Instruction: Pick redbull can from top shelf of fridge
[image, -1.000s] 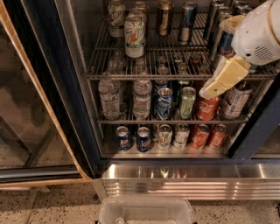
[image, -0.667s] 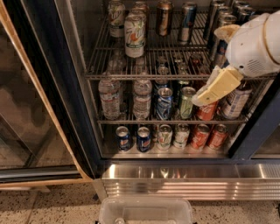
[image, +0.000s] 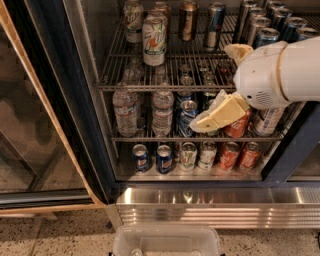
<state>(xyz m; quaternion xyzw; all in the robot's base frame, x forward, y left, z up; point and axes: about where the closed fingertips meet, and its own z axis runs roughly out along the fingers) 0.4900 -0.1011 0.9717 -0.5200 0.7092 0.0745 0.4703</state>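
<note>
The fridge (image: 55, 100) stands open. On the top shelf (image: 150, 88), white-and-green cans (image: 154, 35) stand near the left edge and a bronze can (image: 187, 20) at the back edge. Just right of the bronze can, the redbull can (image: 215, 25) stands upright, untouched. Farther right, the gripper (image: 216, 116) hangs with one finger above and one below the shelf's front edge, before the second rack's cans, well apart from the redbull can. It is spread wide open.
</note>
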